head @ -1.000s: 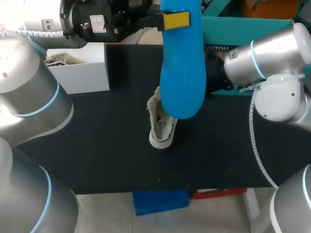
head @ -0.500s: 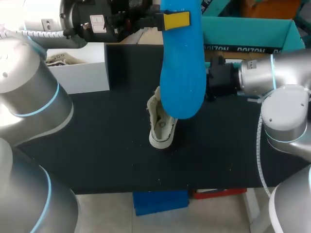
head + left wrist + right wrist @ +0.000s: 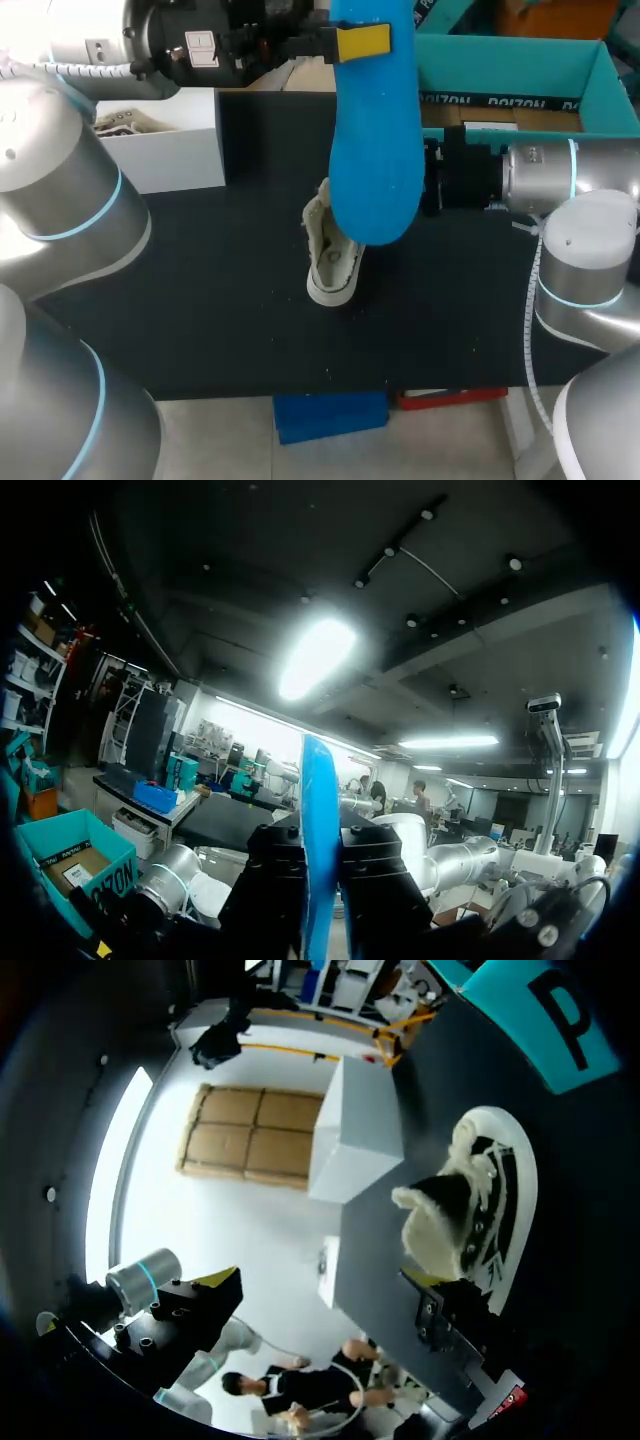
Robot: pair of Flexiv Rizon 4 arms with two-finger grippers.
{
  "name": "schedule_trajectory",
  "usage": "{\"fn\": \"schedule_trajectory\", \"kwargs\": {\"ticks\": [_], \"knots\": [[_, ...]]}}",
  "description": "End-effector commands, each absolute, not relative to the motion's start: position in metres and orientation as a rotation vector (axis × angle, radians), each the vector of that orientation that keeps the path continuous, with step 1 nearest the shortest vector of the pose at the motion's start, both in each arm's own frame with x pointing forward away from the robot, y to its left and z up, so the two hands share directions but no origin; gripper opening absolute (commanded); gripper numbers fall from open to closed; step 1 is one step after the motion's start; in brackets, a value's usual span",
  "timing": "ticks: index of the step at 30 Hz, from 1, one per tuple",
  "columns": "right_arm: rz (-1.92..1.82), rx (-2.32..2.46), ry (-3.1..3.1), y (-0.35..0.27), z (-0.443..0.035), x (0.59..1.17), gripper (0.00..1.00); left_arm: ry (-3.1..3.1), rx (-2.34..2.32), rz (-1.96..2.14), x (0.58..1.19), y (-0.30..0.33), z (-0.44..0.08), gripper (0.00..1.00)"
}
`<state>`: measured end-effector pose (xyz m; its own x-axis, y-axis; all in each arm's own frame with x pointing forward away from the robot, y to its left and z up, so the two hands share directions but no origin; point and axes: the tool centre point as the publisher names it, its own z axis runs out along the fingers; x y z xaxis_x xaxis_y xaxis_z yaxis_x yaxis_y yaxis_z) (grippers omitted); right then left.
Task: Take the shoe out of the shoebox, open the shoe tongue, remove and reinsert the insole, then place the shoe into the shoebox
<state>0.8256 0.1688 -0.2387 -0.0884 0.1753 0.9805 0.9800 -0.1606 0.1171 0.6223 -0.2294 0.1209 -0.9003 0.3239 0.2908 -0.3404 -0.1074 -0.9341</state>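
L gripper point(image 3: 360, 42) is clamped on the blue insole point(image 3: 375, 150) and hasn't budged in the last sec. It's held high, with the insole hanging straight down from the pinch. In the L wrist view the insole point(image 3: 318, 810) runs edge-on between the two pads, both pressed against it.

The action's on the R side. R arm has moved up a little. A sec ago its wrist sat a bit lower near the teal shoebox point(image 3: 510, 60). Now it's a bit higher and lies level, w/ the R gripper point(image 3: 438, 182) tucked right in beside the hanging insole. Its tips are hidden behind the insole from above, but it's spread wide open.

Shoe point(image 3: 333, 258) hasn't shifted. It's on the black table point(image 3: 200, 300), under the insole's lower end. In the R wrist view the shoe point(image 3: 470, 1200) lies just ahead of the R gripper, tongue up, mouth open, nothing touching it yet.

My read: insole is out and the removal part is done. R arm looks to be lining up on the shoe, prob to steady it for reinsertion. Box stays well behind the R gripper.
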Motion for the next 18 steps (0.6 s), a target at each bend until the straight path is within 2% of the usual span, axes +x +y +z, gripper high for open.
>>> {"fn": "schedule_trajectory", "kwargs": {"ticks": [1,18], "knots": [[-1.35,-1.395,-1.309,0.17,-0.241,0.824,1.0,-1.732,-0.041,2.069,0.622,-0.235,0.116,0.0],[-1.35,-1.395,-1.309,0.17,-0.241,0.824,1.0,-1.843,-0.204,2.095,0.616,-0.242,0.011,0.0]]}}
